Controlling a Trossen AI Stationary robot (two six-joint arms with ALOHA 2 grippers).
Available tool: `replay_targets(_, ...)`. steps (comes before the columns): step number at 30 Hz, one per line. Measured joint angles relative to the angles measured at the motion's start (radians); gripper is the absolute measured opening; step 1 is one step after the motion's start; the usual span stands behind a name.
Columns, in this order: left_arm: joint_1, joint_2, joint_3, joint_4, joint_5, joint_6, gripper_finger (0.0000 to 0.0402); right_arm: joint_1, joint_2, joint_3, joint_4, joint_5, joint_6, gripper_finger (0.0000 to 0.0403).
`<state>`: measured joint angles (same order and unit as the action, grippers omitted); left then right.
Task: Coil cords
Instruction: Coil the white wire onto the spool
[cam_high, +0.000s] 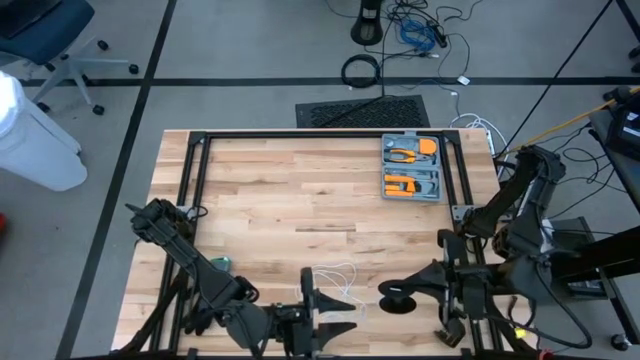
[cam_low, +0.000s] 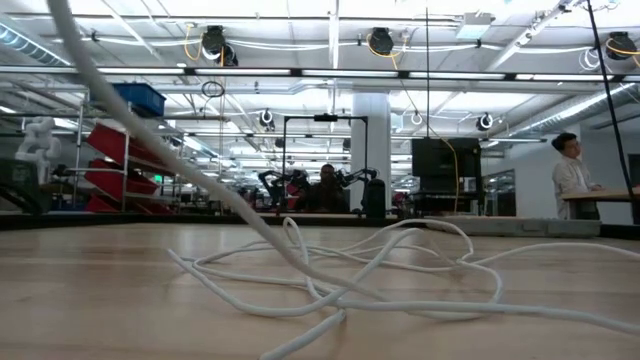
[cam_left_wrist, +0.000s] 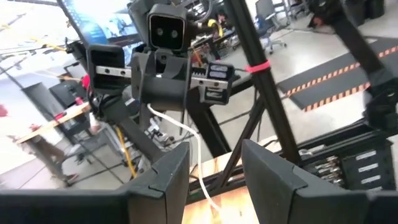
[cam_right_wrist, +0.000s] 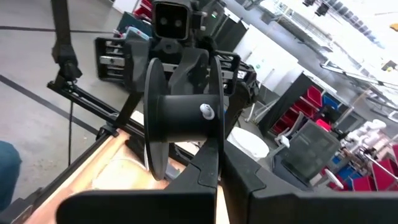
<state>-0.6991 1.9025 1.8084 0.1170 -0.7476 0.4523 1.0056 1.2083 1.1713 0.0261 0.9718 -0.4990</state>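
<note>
The white cord (cam_high: 335, 278) lay loose on the wooden table (cam_high: 290, 200), near the front edge, between the two arms. It was not wound up. Seen from table height, the cord (cam_low: 330, 270) made several open loops that spread mostly sideways across the boards, and one strand rose up and away toward the upper left corner of that view. The left gripper (cam_high: 325, 318) was raised high above the front of the table. In the left wrist view its two dark fingers (cam_left_wrist: 168, 177) stood apart, and a strand of white cord (cam_left_wrist: 198, 158) ran between them, but the pictures did not show if the fingers were squeezing it. The right gripper (cam_high: 400, 297) reached in from the right and held a black spool (cam_right_wrist: 180, 118). The fingers (cam_right_wrist: 208, 165) were closed on one rim of the spool, and the spool's middle bar lay sideways in the right wrist view. A white cord end showed on the spool. At the far right of the table sat a grey tool case (cam_high: 412, 167), open, with orange-handled tools (cam_high: 405, 155) lying inside it.
</note>
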Motion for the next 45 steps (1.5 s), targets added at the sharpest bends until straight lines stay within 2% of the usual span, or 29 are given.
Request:
replay_targets(7, -0.006, 0.001, 0.000, -0.051, -0.132, 0.024, 0.0153, -0.022, 0.001, 0.000, -0.034, -0.006, 0.051, 0.0000)
replay_targets(11, -0.009, 0.001, 0.000, -0.053, -0.170, 0.033, 0.0153, -0.023, 0.000, 0.000, -0.074, -0.052, 0.058, 0.0000)
replay_targets(18, -0.014, 0.001, 0.000, -0.051, -0.170, 0.024, 0.0153, -0.039, 0.001, 0.000, -0.090, -0.055, 0.079, 0.0000)
replay_targets(27, 0.000, 0.001, 0.000, -0.046, -0.083, -0.026, 0.0153, -0.111, 0.022, 0.000, -0.118, -0.054, 0.109, 0.0000)
replay_targets(45, 0.018, 0.004, 0.000, -0.053, -0.122, -0.026, 0.0153, -0.168, 0.050, 0.000, -0.112, -0.058, 0.121, 0.0000)
